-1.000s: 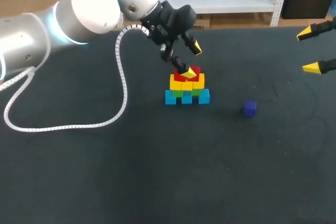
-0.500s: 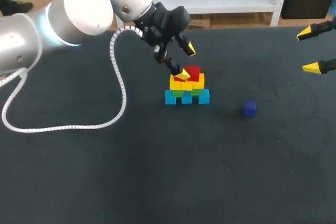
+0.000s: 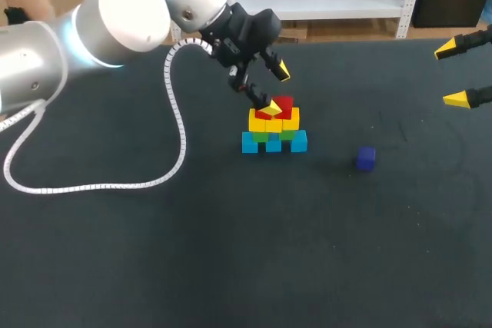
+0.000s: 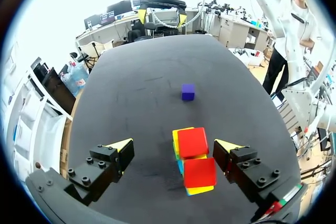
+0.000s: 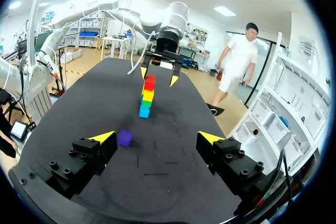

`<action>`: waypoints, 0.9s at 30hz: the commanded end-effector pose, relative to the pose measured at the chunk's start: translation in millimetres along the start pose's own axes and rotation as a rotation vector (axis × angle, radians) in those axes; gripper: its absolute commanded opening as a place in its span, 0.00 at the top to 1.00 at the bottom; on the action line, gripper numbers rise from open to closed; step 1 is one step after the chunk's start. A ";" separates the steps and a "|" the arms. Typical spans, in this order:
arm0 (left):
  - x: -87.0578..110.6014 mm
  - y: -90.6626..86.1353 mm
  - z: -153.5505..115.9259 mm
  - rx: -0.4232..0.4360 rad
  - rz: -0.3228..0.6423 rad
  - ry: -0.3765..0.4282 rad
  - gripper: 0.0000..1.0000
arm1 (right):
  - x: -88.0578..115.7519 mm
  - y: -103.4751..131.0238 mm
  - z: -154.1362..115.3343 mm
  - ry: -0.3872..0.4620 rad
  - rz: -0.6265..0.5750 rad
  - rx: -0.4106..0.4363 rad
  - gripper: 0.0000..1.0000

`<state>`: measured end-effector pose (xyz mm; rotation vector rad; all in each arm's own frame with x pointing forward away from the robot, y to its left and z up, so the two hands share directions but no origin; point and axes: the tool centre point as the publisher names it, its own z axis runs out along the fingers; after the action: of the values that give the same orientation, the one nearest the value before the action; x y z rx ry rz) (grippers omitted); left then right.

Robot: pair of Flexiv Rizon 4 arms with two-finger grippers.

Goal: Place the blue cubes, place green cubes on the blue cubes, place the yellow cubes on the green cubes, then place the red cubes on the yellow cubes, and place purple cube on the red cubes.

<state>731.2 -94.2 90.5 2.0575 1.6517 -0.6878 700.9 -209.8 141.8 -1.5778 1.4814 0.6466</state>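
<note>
Left end effector hangs wide over the red cubes — that layer looks done. Next: grasp the purple cube — right end effector waits wide.

No legible writing, cubes plain-faced, no readable labels, numbers or signs in any view

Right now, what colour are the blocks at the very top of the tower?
Red. The top cubes show best in the left wrist view.
</note>
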 end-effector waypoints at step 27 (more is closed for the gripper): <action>-6.0 -17.1 -23.7 0.002 0.064 -0.047 0.00 | 0.2 -0.1 0.5 -0.001 -0.001 0.001 0.00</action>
<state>729.0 -91.2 107.3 2.0889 1.5597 -0.7288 700.9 -209.8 141.8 -1.5779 1.4814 0.6467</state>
